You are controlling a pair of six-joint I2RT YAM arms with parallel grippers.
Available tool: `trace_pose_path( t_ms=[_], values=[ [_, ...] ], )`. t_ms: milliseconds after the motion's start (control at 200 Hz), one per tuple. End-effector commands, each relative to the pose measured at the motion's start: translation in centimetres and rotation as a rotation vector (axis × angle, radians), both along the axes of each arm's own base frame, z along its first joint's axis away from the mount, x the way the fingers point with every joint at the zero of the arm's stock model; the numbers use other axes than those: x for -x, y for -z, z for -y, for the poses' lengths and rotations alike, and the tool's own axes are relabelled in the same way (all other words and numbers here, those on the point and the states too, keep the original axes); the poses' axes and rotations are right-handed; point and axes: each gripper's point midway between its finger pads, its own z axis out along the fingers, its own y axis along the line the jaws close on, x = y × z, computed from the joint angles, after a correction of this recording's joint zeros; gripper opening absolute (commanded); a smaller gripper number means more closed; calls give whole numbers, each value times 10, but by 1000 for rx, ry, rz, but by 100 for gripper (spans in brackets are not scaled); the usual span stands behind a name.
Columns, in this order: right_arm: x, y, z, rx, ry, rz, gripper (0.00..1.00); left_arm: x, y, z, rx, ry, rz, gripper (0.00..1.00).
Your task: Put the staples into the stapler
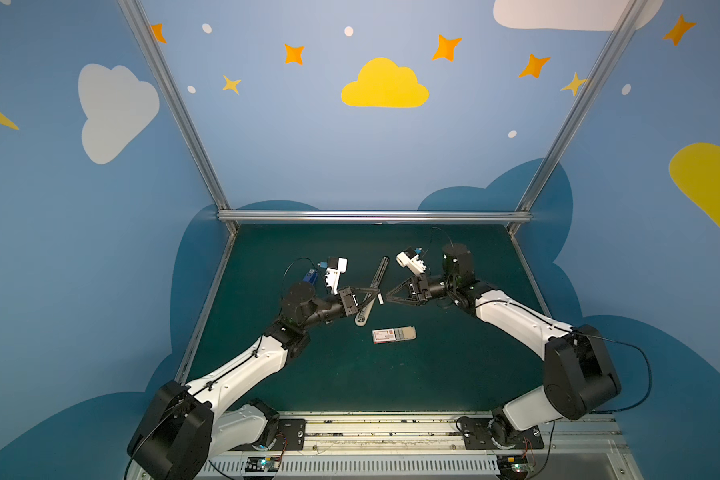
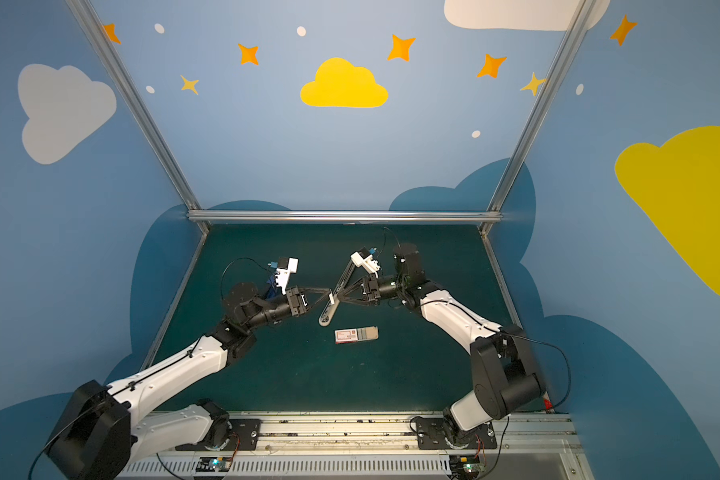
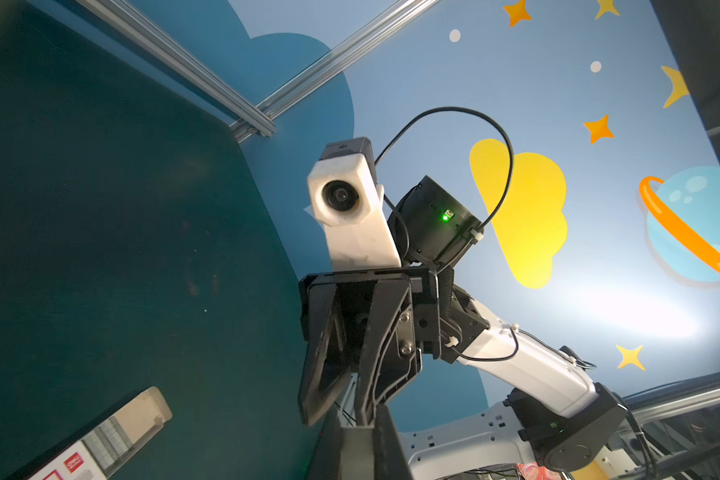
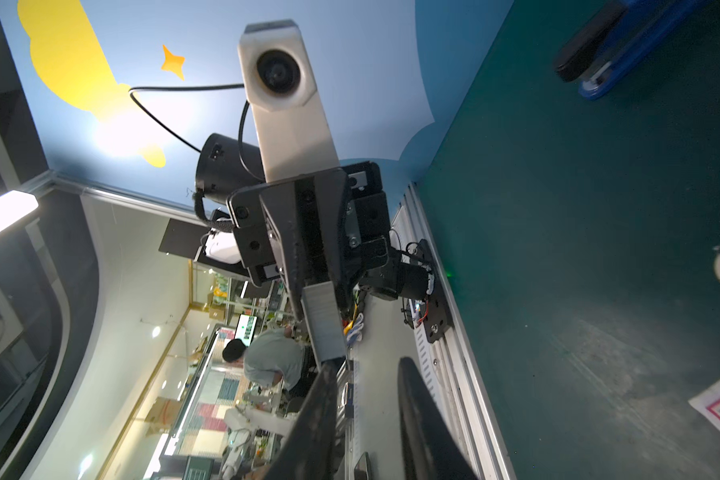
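Left gripper [image 4: 308,278] is clamped on the staple strip [image 4: 324,324], right gripper [image 4: 366,374] open beside it; I back right straight off, no snagging.

The counter [image 1: 433,374] is dark teal. The left pincer [image 1: 377,295] and right pincer [image 1: 388,296] are black; the staple strip [image 4: 324,324] in the left one is silvery-grey. Near them, the staple box [image 1: 385,336] is white and red, its tray [image 1: 409,332] beige. Blue walls [image 1: 350,158] carry yellow clouds [image 1: 385,85].
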Motion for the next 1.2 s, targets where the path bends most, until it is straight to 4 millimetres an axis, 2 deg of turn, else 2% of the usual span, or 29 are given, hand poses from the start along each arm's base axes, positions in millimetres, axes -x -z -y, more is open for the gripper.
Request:
trace_pose_path(
  t_ms=[0, 165, 285, 546, 821, 966, 1061, 1197],
  values=[
    [-9, 13, 13, 71, 93, -9, 29, -7, 0, -10, -55, -60, 6, 12],
    [-36, 86, 24, 403, 248, -57, 29, -11, 26, -29, -181, -151, -55, 12],
    [-54, 135, 25, 569, 307, -91, 29, -8, 44, -44, -271, -205, -88, 12],
    [-80, 197, -11, 707, 281, -122, 29, 0, 71, -78, -420, -323, -150, 13],
    [-92, 221, -56, 731, 206, -152, 29, 0, 78, -95, -462, -378, -172, 13],
    [-96, 218, -77, 708, 173, -146, 29, -3, 83, -100, -504, -398, -189, 13],
    [-96, 210, -79, 700, 169, -130, 28, -7, 85, -101, -534, -405, -197, 14],
    [-88, 195, -60, 711, 188, -94, 28, -14, 84, -100, -585, -395, -178, 15]
  ],
)
